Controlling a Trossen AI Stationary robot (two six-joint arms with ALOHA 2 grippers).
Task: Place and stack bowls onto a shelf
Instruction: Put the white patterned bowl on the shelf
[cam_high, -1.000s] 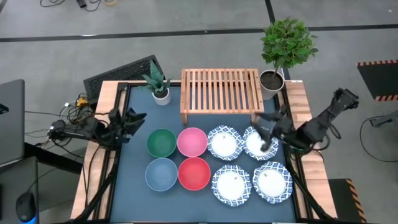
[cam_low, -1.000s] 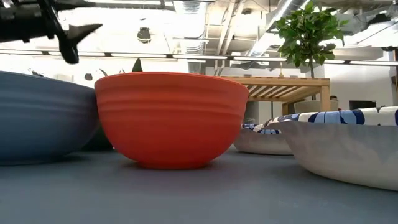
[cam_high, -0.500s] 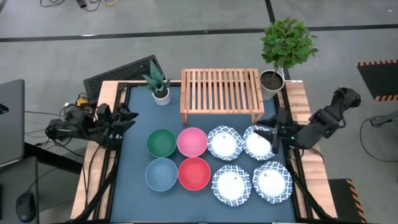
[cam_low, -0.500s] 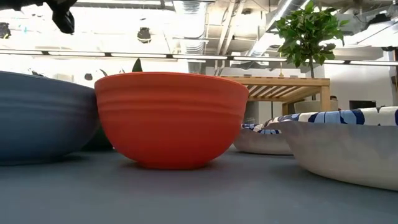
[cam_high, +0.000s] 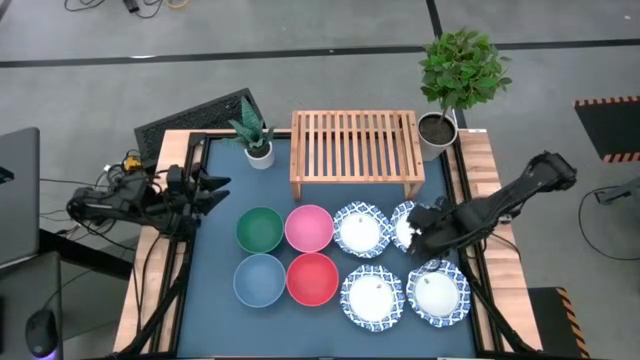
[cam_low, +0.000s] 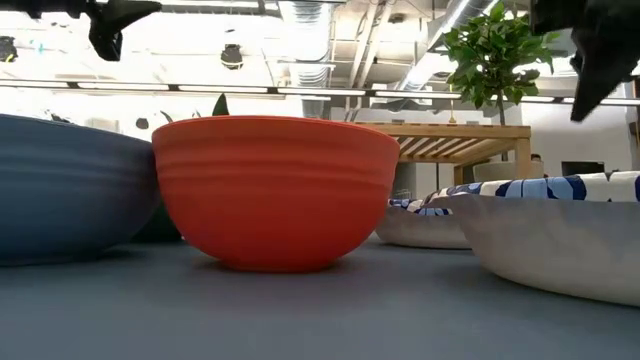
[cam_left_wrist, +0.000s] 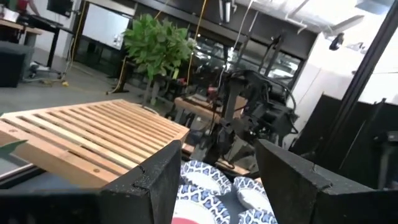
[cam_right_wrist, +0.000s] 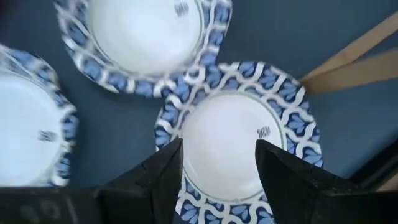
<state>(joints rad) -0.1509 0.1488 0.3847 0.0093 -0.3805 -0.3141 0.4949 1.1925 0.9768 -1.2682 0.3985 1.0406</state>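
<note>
Eight bowls sit on the blue table on their bases in two rows: green (cam_high: 260, 229), pink (cam_high: 309, 227), light blue (cam_high: 259, 279), red (cam_high: 312, 279), and four white ones with blue-patterned rims (cam_high: 360, 229) (cam_high: 402, 222) (cam_high: 372, 298) (cam_high: 437, 293). The light-wood slatted shelf (cam_high: 354, 148) stands at the far edge on its short legs. My right gripper (cam_high: 420, 232) hovers open above the far-right patterned bowl (cam_right_wrist: 239, 146), pointing down. My left gripper (cam_high: 215, 184) waits open near the table's left edge, left of the green bowl.
A small potted plant (cam_high: 252, 135) stands left of the shelf, and a larger one (cam_high: 455, 80) at its right end. The table's wooden rim (cam_high: 480, 165) frames the blue top. In the low view, the red bowl (cam_low: 275, 190) and light blue bowl (cam_low: 60, 185) fill the foreground.
My right gripper has come down toward the table. It has tipped downward and come over the far-right patterned bowl, a little nearer the near edge. My left gripper has shifted slightly toward the left edge and back.
</note>
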